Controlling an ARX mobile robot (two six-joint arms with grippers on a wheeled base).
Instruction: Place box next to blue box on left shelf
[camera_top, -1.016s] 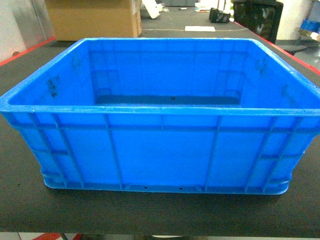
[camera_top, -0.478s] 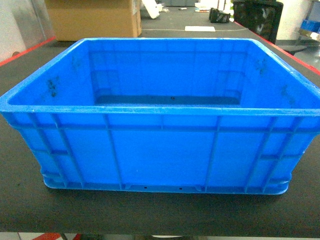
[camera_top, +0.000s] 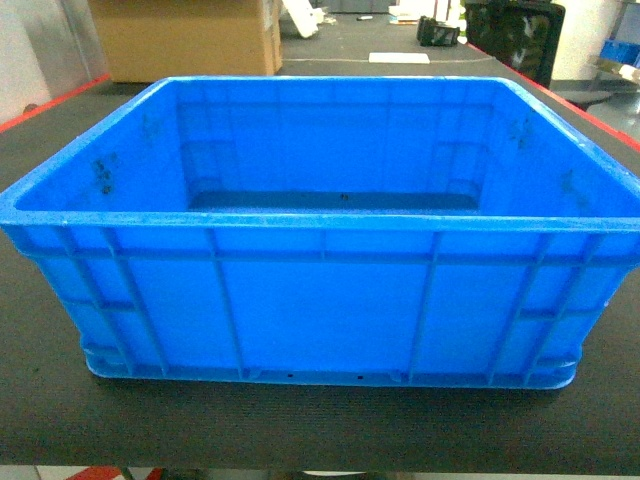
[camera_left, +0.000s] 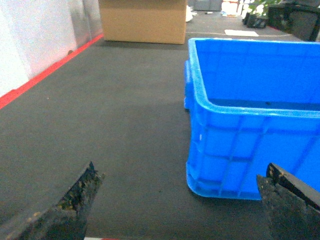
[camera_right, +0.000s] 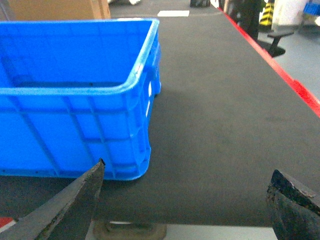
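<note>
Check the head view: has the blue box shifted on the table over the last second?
No. The box keeps its position against the cardboard carton behind it and the table's near edge.

From my head camera the box (camera_top: 320, 300) fills the frame; its near wall hides most of the floor inside, and its right rim runs off the picture's edge. Neither of my claws shows there. At my left wrist, my left claw (camera_left: 185, 200) shows only two dark fingertips, their lower parts cut by the bottom edge, and the box's right side is cut off. At my right wrist, my right claw (camera_right: 192, 200) likewise shows just its tips, and the box's left end is out of frame. The cardboard carton (camera_top: 185, 38) is cropped at the top. Small items at the worktop's (camera_top: 300, 420) far end are too small to name.
</note>
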